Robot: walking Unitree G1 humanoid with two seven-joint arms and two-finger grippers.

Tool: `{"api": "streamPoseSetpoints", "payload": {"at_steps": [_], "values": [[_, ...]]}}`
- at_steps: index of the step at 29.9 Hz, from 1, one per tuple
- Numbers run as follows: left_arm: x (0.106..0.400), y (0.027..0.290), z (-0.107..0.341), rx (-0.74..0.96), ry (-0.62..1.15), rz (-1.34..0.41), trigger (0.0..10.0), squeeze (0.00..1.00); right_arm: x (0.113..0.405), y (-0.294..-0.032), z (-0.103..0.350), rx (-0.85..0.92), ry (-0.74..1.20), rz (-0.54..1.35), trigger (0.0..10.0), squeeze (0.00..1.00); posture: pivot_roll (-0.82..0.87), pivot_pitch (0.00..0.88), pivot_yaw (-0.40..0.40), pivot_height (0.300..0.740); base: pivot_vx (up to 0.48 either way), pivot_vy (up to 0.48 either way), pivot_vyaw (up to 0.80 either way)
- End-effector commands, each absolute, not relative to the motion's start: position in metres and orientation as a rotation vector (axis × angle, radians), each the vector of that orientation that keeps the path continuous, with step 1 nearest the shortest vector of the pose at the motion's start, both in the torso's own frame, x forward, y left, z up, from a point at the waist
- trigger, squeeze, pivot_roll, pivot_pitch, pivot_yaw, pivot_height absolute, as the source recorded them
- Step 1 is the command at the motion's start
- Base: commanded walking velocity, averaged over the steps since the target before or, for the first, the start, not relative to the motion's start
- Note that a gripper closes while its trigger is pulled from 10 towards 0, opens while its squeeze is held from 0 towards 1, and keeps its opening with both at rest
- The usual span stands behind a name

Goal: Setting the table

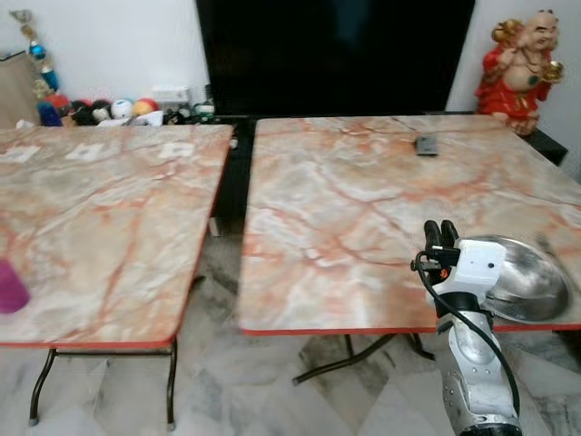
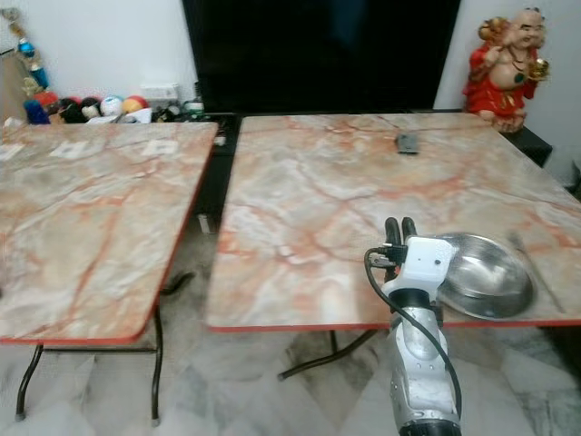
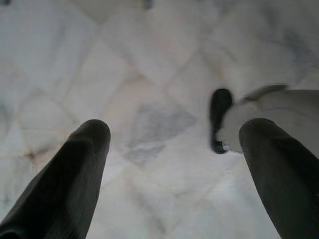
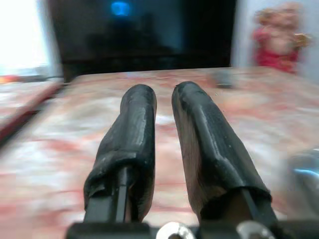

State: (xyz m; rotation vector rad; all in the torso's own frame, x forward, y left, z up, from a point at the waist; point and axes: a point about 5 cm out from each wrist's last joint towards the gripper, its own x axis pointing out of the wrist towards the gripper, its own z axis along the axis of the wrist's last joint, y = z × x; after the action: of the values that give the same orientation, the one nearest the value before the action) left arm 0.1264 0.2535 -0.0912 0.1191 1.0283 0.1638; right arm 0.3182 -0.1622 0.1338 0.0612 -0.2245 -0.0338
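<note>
A shallow steel bowl (image 1: 526,277) sits at the front right of the right marble table (image 1: 363,209). A thin grey utensil (image 2: 534,269) lies just beside the bowl on its right. My right gripper (image 1: 440,227) is raised over the table's front edge, just left of the bowl. Its fingers (image 4: 137,119) point toward the far side, nearly pressed together, with nothing between them. A purple cup (image 1: 11,286) stands near the front of the left table (image 1: 100,227). My left gripper (image 3: 174,129) hangs open over the floor.
A small dark flat object (image 1: 426,144) lies at the back of the right table. A red statue (image 1: 522,64) stands at the back right, and a large black screen (image 1: 336,54) is behind the tables. A floor gap (image 1: 222,263) separates the tables. Toys (image 1: 118,109) line the back left.
</note>
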Motion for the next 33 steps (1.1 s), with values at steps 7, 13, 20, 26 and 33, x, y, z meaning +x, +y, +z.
{"api": "streamPoseSetpoints", "payload": {"at_steps": [7,13,20,26,33], "values": [[0.117,0.253,-0.094,0.112,1.052,0.167,10.0,0.0,0.321,-0.164,0.142,0.061,-0.248,-0.042,10.0,0.0,0.03,0.025,0.002,0.74,0.0,0.458,0.46],[0.116,0.253,-0.094,0.111,1.054,0.169,10.0,0.0,0.321,-0.163,0.143,0.063,-0.252,-0.043,10.0,0.0,0.03,0.031,0.002,0.74,0.0,0.456,0.0],[0.119,0.249,-0.095,0.108,1.05,0.162,10.0,0.0,0.32,-0.163,0.144,0.057,-0.256,-0.041,10.0,0.0,0.02,0.047,0.001,0.74,0.0,0.454,0.0],[0.116,0.239,-0.098,0.102,1.054,0.151,10.0,0.0,0.32,-0.16,0.145,0.052,-0.256,-0.033,10.0,0.0,0.03,0.054,-0.001,0.74,0.0,0.454,0.0],[0.119,0.232,-0.099,0.097,1.053,0.148,10.0,0.0,0.321,-0.158,0.146,0.047,-0.259,-0.022,10.0,0.0,0.03,0.061,-0.006,0.74,0.0,0.454,0.0]]}}
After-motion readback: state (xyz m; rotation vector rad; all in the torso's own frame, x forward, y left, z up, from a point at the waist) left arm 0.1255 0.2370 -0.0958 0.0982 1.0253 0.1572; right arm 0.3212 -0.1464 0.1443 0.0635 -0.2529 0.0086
